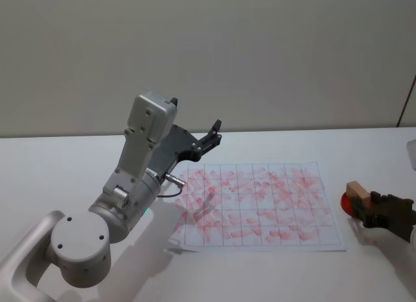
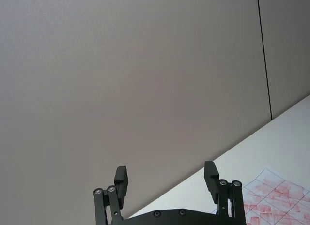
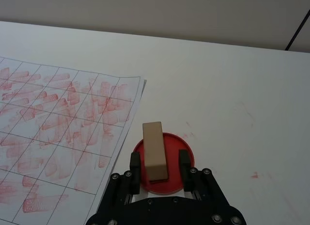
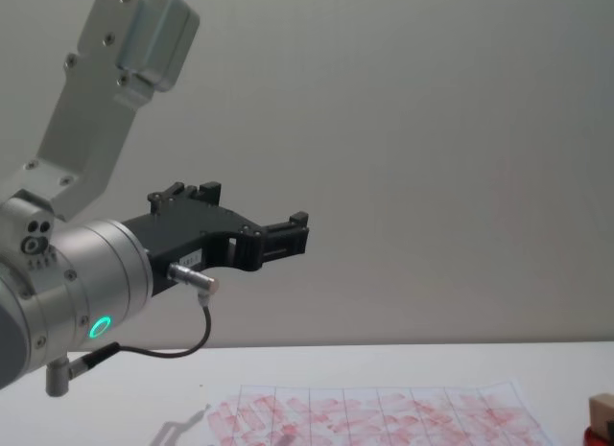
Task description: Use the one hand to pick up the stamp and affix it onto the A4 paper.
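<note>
While right gripper (image 3: 160, 162) brackets the stamp (image 3: 155, 150) over a red pad (image 3: 169, 184), jaws not closed, no legible writing, left gripper (image 2: 166, 179) spread wide.

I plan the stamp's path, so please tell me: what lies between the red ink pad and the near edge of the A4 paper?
Bare white table: in the right wrist view the red ink pad sits just off the A4 paper, nothing between.

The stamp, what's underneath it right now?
The stamp stands on a round red ink pad, between the right gripper's fingers. The pad's centre is covered by the stamp, so that contact face cannot be seen.
</note>
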